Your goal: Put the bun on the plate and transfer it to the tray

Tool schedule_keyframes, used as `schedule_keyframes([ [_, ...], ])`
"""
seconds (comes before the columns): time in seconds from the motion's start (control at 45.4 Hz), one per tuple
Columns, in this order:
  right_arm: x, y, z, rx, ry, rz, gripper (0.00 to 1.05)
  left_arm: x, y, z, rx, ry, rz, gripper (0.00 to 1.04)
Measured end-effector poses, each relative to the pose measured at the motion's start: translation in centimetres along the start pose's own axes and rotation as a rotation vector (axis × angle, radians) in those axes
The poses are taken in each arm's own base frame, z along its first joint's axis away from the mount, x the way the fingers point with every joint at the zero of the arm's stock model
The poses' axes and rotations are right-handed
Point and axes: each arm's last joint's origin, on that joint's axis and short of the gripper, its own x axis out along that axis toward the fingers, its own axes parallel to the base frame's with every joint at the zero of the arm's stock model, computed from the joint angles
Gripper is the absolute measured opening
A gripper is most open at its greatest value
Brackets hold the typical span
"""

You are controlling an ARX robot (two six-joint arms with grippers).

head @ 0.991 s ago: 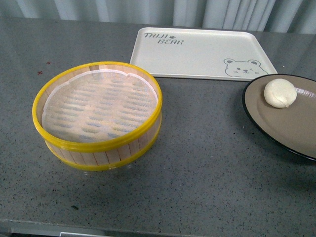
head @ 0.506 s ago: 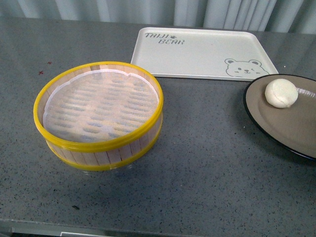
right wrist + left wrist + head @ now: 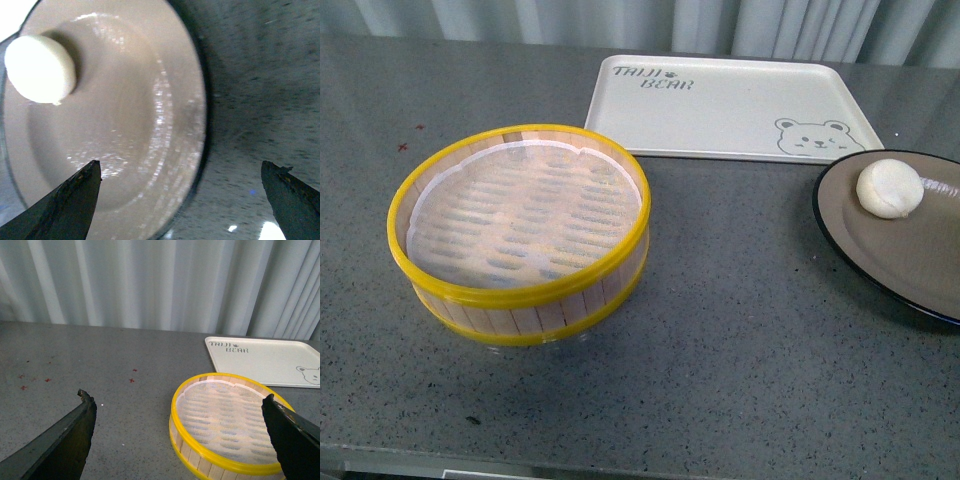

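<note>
The cream-white bun (image 3: 889,188) lies on the tan plate with black rim (image 3: 910,260) at the right edge of the front view. The cream tray (image 3: 720,110) with "TAIJI BEAR" lettering and a bear face lies behind the plate, empty. Neither arm shows in the front view. In the right wrist view my right gripper (image 3: 182,195) is open above the plate's rim (image 3: 200,150); one finger is over the plate, the other over the table, and the bun (image 3: 40,69) is apart from them. My left gripper (image 3: 177,435) is open and empty, near the steamer.
A yellow-rimmed bamboo steamer basket (image 3: 518,232) with a white liner stands empty at the left of the grey table; it also shows in the left wrist view (image 3: 225,425), with the tray (image 3: 270,360) behind it. A pleated curtain hangs at the back.
The front view has shifted very slightly. Bun, plate, tray and steamer have not moved.
</note>
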Motion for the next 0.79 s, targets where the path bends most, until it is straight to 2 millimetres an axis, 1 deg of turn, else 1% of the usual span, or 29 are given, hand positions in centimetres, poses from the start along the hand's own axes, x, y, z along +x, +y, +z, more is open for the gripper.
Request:
schedule_keyframes([
  [0.154,2.2,-0.2,0.9,0.111,0.060,0.095,0.96,0.0,0.0,0.0,0.000,0.000,0.000,0.98],
  [0.308,4.3,-0.8,0.5,0.212,0.122,0.124,0.96,0.0,0.0,0.0,0.000,0.000,0.000,0.98],
  [0.44,5.1,-0.7,0.5,0.267,0.130,0.159,0.96,0.0,0.0,0.0,0.000,0.000,0.000,0.98],
  [0.484,5.3,-0.7,0.5,0.281,0.132,0.154,0.94,0.0,0.0,0.0,0.000,0.000,0.000,0.98],
  [0.573,5.7,-0.8,0.6,0.309,0.144,0.132,0.78,0.0,0.0,0.0,0.000,0.000,0.000,0.98],
  [0.595,5.7,-0.8,0.6,0.314,0.146,0.131,0.76,0.0,0.0,0.0,0.000,0.000,0.000,0.98],
  [0.771,6.0,-1.0,0.5,0.363,0.169,0.087,0.49,0.0,0.0,0.0,0.000,0.000,0.000,0.98],
  [0.793,6.1,-1.1,0.5,0.366,0.170,0.085,0.47,0.0,0.0,0.0,0.000,0.000,0.000,0.98],
])
